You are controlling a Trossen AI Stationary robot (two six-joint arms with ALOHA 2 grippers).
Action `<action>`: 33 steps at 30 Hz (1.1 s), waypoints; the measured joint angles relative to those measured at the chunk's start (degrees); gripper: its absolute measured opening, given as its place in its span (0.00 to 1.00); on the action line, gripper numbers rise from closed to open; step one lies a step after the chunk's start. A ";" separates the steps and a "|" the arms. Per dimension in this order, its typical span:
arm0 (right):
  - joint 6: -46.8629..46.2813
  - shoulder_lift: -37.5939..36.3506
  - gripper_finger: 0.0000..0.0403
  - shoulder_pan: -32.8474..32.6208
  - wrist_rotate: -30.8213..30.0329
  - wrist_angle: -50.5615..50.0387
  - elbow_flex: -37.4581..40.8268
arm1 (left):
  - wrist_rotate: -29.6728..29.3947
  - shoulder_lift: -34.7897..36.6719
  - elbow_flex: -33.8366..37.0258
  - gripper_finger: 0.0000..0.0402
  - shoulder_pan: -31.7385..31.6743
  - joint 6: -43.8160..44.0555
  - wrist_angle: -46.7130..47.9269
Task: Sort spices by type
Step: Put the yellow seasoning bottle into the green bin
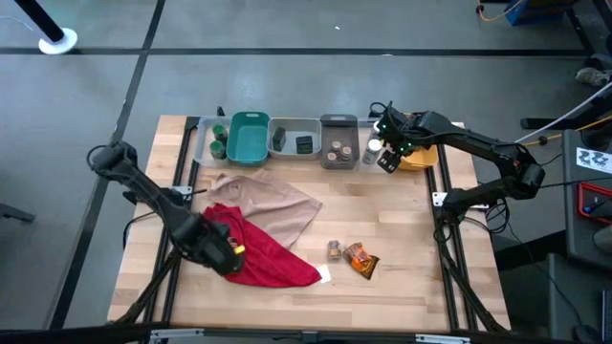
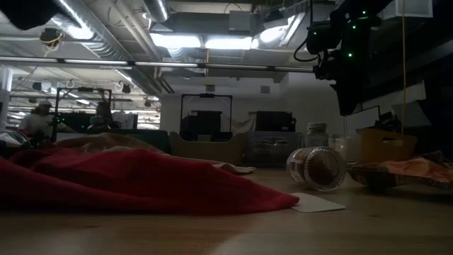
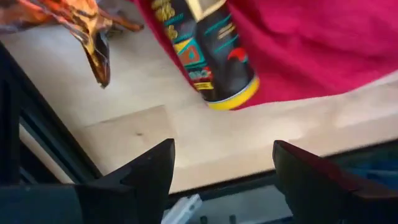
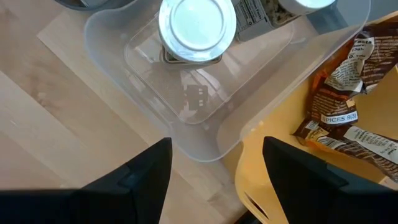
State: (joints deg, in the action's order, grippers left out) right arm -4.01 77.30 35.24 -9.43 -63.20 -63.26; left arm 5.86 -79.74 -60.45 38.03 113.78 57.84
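At the near left the left tool (image 1: 232,250) is hovering spread and empty over the red cloth (image 1: 273,260), beside the yellow-capped bottle (image 3: 208,53) lying on it; closing there, it is risking snagging fabric or rolling the bottle away. Mid-table, a brown jar (image 1: 333,250) and an orange packet (image 1: 361,259) are waiting unsorted. At the far right the right tool (image 1: 387,143) is hanging spread over the clear bin (image 4: 205,112), possibly knocking the white-capped jar (image 4: 197,28) if it descends.

Left gripper (image 1: 226,250) hangs low near the surface's front-left, jaws apart; right gripper (image 1: 387,148) (jaws also apart) reaches rearward.
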 joint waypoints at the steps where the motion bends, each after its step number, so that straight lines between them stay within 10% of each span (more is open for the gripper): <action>1: 0.00 0.00 0.63 -0.02 0.00 0.00 0.00 | -0.13 -1.25 0.00 0.64 0.63 0.85 -0.41; 33: 1.33 0.00 0.63 -0.02 -1.53 0.55 0.00 | -12.09 -18.46 -0.02 0.50 3.38 7.25 -5.66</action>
State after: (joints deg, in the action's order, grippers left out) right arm -2.68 77.30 35.22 -10.96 -62.65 -63.26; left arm -6.23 -98.20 -60.47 41.41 121.03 52.18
